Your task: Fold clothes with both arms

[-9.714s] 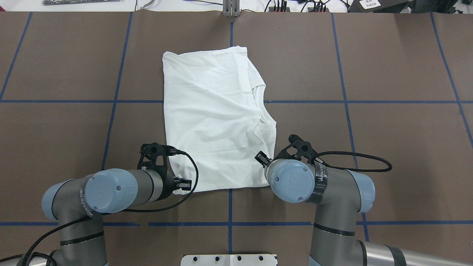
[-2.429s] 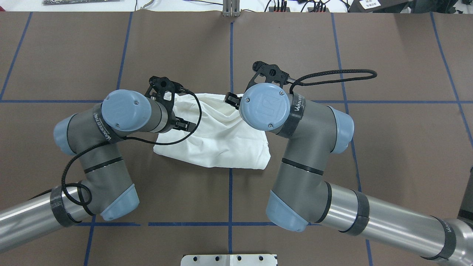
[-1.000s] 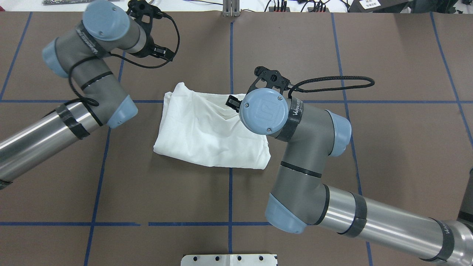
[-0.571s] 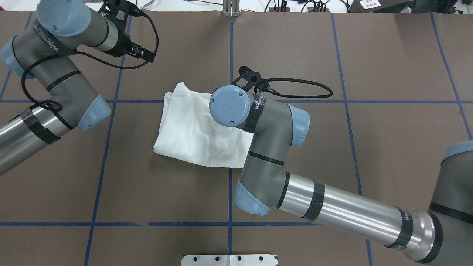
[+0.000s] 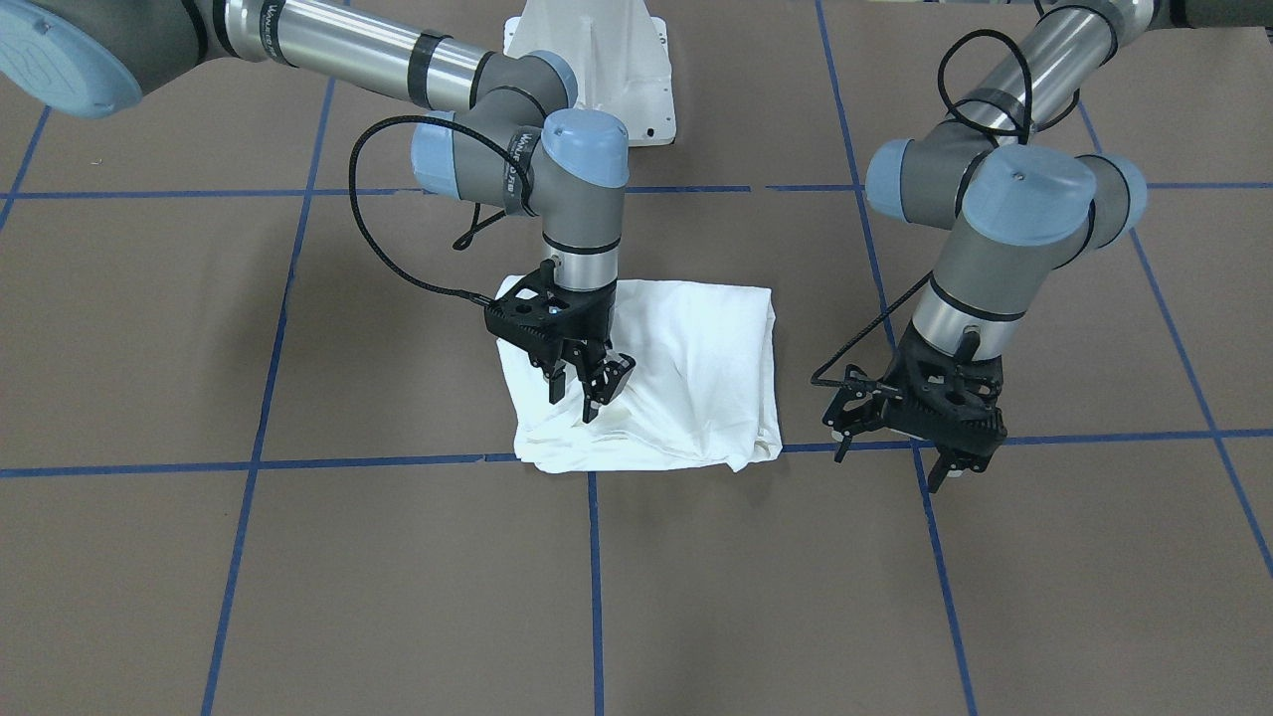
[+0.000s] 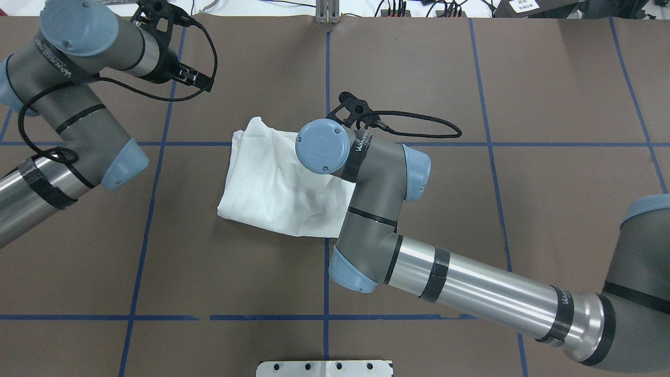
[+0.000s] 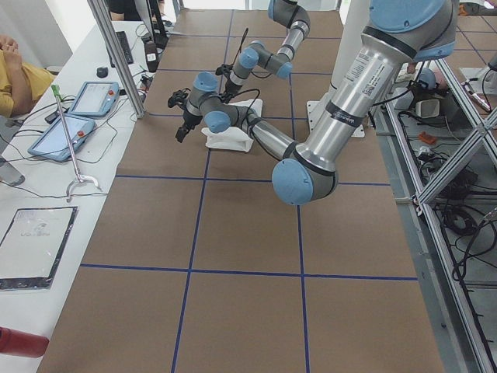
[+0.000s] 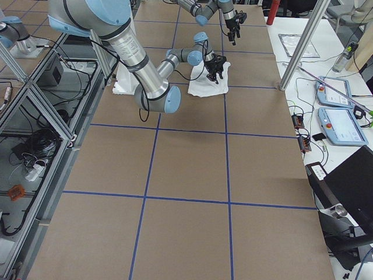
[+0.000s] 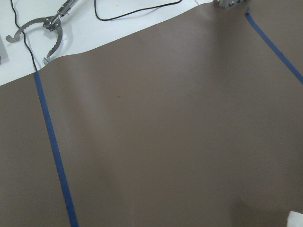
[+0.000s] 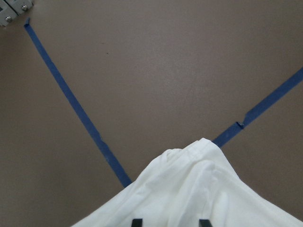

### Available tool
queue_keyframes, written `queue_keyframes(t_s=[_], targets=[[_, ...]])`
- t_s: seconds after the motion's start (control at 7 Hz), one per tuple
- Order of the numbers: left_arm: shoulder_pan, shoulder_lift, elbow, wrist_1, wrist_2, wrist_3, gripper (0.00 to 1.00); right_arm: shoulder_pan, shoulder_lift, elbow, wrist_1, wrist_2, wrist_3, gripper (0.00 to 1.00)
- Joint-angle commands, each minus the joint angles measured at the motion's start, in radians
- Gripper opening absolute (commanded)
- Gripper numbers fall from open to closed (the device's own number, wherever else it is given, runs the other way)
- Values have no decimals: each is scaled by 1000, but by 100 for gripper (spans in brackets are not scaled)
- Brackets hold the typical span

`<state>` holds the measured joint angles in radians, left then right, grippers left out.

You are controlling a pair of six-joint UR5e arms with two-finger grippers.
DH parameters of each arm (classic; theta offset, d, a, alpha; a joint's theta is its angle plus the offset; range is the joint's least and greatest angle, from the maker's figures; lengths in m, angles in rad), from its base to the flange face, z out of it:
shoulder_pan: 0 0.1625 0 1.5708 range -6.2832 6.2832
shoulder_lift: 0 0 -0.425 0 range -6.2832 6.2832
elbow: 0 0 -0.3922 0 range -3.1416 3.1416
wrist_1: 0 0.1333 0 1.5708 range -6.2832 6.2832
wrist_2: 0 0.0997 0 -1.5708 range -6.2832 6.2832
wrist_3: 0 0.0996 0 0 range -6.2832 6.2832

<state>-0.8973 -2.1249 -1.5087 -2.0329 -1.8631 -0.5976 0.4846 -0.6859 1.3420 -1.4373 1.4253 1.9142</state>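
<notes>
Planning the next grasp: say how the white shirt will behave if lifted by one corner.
The shirt looks floppy: creased, soft layers, so it would likely sag. Probably light: thin cloth. Pushed, its loose folds may bunch rather than slide.

brown paper-covered table (image 5: 298, 597) squared off by blue tape lines (image 5: 595, 587) | white metal pedestal plate (image 5: 641, 89) at its robot-side edge | white side bench (image 7: 109, 148) carrying two grey touchscreen tablets (image 7: 62, 134), a metal claw-ended grabber (image 9: 57, 16), a red cylinder (image 7: 19, 342) | black laptop (image 8: 349, 186) at opposite end
</notes>
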Motion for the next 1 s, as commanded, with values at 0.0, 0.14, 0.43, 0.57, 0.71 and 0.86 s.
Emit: queue_keyframes(t_s=[0.0, 0.14, 0.43, 0.57, 0.71, 0.86], targets=[[0, 11, -13, -1, 1, -4, 100, 8, 0, -17, -2, 0, 0, 26], [1, 13, -13, -1, 1, -4, 100, 9, 3, -17, 0, 0, 0, 0], [1, 13, -15, -1, 1, -4, 100, 18, 2, -17, -5, 0, -1, 0], [1, 13, -15, -1, 1, -5, 100, 31, 2, -17, -40, 0, -4, 0], [1, 13, -15, -1, 1, -5, 100, 41, -3, -20, -75, 0, -9, 0], [1, 14, -13, -12, 1, -11, 100, 48, -3, -56, -78, 0, -9, 0]])
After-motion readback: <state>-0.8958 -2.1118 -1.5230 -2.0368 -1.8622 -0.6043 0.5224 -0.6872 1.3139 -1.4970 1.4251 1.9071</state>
